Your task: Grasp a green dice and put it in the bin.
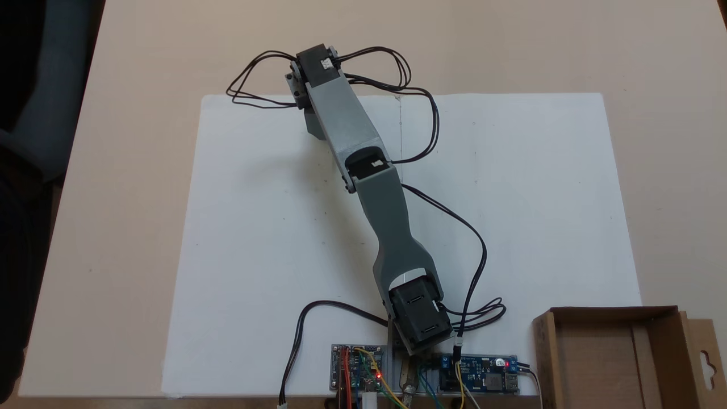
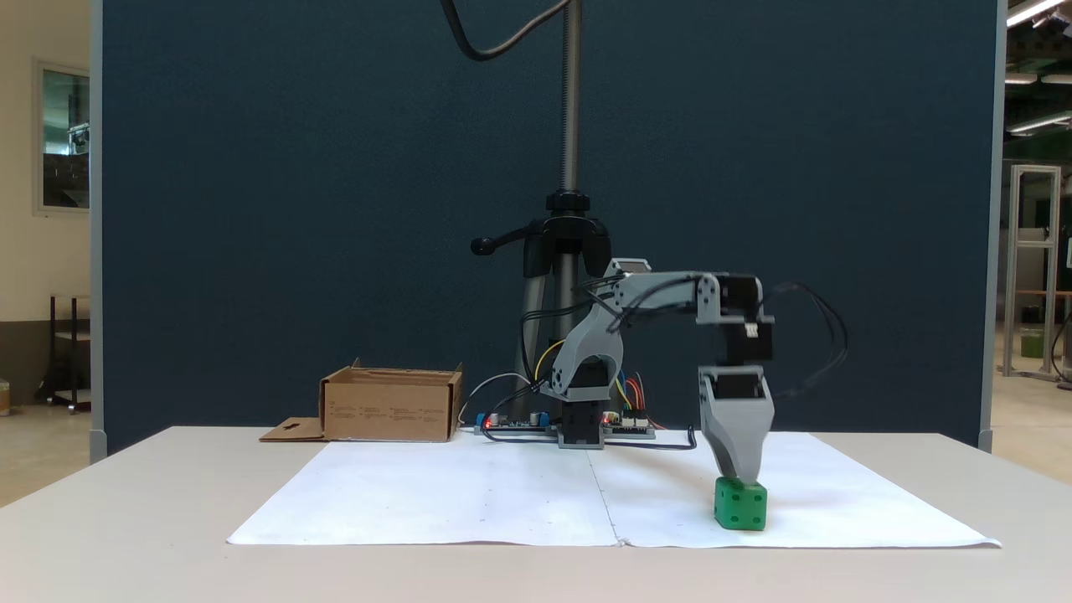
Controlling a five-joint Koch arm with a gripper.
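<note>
From above, the arm [image 1: 363, 170] reached across the white paper [image 1: 511, 199], the bin [image 1: 613, 352] well apart at lower right. From the side, the jaws [image 2: 739, 479] touched the green dice [image 2: 740, 504] on the surface; their opening could not be told. The dice looked light, rigid and smooth, best pinched on opposite flat faces.

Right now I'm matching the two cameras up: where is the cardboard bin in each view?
Fixed view from above: the bin sits in the bottom right corner.
Fixed view from the front: the bin stands left of centre, further back.
Shared landmark: the white paper; the bin adjoins one corner.
</note>
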